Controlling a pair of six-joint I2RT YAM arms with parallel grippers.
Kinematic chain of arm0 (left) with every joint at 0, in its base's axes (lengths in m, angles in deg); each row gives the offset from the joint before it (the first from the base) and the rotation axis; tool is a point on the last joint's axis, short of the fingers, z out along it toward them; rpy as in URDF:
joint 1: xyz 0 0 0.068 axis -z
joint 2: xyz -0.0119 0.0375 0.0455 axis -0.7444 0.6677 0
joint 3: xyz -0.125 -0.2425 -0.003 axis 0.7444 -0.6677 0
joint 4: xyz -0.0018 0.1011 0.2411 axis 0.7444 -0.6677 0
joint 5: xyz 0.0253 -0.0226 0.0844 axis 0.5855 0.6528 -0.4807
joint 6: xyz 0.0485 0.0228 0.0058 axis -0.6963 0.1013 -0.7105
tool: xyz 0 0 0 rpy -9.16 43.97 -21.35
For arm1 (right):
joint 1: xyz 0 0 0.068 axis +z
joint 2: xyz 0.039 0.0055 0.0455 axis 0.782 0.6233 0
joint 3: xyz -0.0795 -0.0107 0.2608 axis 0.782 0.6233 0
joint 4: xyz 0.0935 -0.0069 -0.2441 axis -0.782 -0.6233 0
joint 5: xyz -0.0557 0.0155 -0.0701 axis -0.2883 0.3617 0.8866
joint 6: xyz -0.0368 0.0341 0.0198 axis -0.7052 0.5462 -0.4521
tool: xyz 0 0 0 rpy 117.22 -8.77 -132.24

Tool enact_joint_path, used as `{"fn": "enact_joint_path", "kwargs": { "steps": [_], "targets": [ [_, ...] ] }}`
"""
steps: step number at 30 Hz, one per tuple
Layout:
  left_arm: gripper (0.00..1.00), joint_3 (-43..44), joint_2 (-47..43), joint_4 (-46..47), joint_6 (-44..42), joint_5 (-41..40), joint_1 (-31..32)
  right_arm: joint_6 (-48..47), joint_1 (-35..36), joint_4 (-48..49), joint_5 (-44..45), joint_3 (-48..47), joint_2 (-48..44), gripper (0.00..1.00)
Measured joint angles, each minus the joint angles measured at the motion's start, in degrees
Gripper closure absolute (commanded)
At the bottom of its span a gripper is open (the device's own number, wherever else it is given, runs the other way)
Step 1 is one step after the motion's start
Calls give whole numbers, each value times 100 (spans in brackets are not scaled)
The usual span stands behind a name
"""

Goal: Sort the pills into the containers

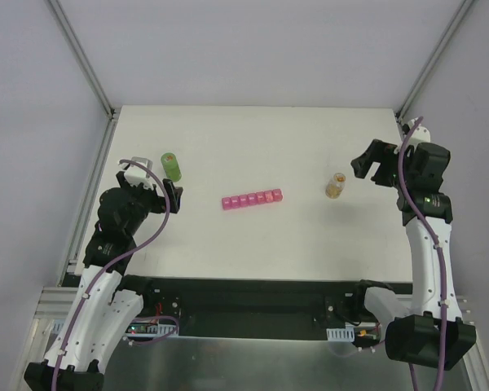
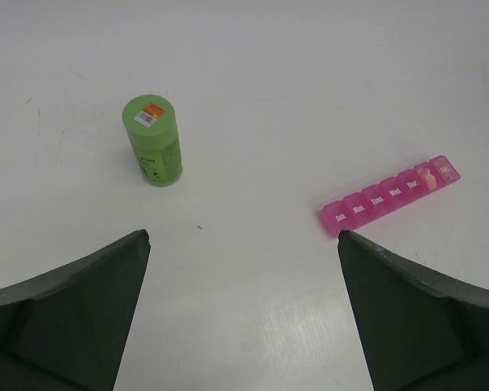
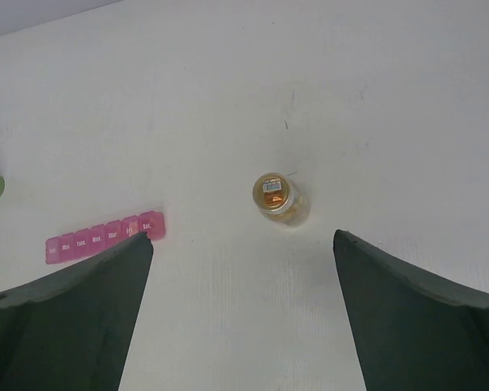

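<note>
A bright-pink strip of seven lidded compartments [image 1: 252, 199] lies in the middle of the white table; it also shows in the left wrist view [image 2: 389, 195] and the right wrist view [image 3: 104, 237]. A green pill bottle [image 1: 172, 167] stands upright at the left, also in the left wrist view [image 2: 152, 140]. A small clear bottle with an amber cap [image 1: 336, 186] stands at the right, also in the right wrist view [image 3: 275, 196]. My left gripper [image 1: 168, 195] is open and empty just below the green bottle. My right gripper [image 1: 368, 167] is open and empty, right of the amber bottle.
The white table [image 1: 253, 138] has metal frame posts at its back corners and grey walls around it. A black bar with electronics runs along the near edge between the arm bases.
</note>
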Motion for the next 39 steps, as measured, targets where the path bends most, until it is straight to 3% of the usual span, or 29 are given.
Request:
{"fn": "enact_joint_path", "kwargs": {
  "steps": [6,15,24,34,39],
  "targets": [
    [1,0,2,-7,-20,0,0,-105,-9,-109,-173,-208,68,4],
    [1,2,2,-13,-26,2,70,-1322,247,-398,-1550,-470,162,4],
    [1,2,4,-15,-26,4,74,-4557,2365,-2105,-1891,-1471,1093,4],
    [1,15,85,-22,-46,4,74,-8161,3285,-3289,-1631,-1967,3348,4],
    [1,28,85,-22,-74,4,74,-8870,3738,-3338,-1381,-2682,4535,4]
  ]
}}
